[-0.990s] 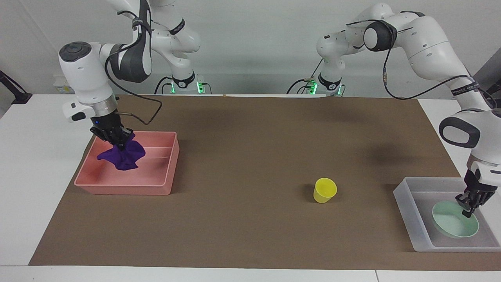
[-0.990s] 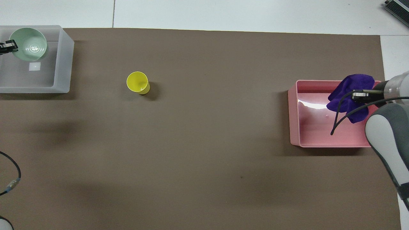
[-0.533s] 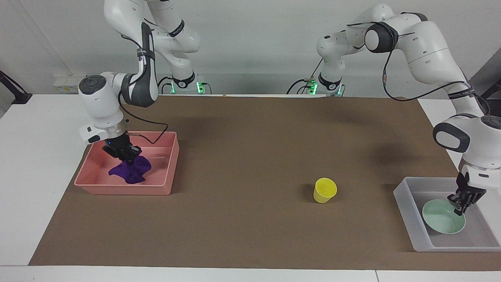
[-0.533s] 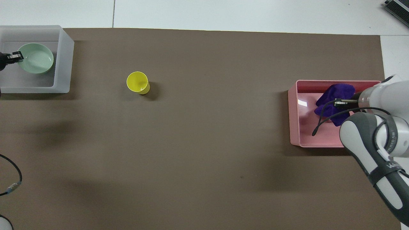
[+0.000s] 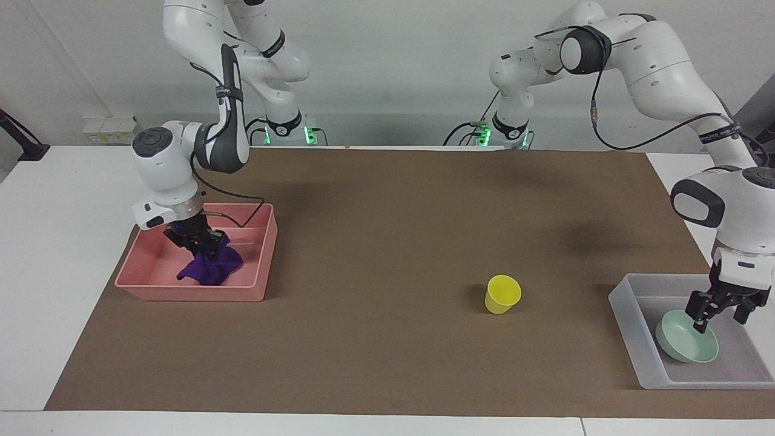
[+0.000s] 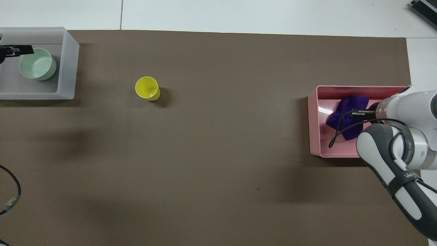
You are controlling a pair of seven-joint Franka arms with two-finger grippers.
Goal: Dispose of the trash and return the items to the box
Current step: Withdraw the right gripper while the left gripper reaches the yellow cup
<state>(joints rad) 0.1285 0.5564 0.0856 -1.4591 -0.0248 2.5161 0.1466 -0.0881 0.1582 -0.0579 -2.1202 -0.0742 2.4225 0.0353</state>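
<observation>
The purple rag (image 5: 212,269) (image 6: 344,118) lies bunched on the floor of the pink tray (image 5: 257,266) (image 6: 314,130). My right gripper (image 5: 203,242) (image 6: 355,112) is down in the tray, opening at the top of the rag. The mint-green bowl (image 5: 687,345) (image 6: 37,66) rests upright in the translucent bin (image 5: 629,330) (image 6: 70,61). My left gripper (image 5: 720,318) hangs just above the bowl, open and empty. The yellow cup (image 5: 502,293) (image 6: 147,88) stands upright on the brown mat, beside the bin.
The brown mat (image 5: 375,254) covers most of the table, with white table around it. The pink tray is at the right arm's end and the bin at the left arm's end. A cable (image 6: 13,191) hangs from the left arm.
My right gripper lowered the rag from above the tray onto its floor. My left gripper set the bowl down in the bin, opened and rose slightly.
</observation>
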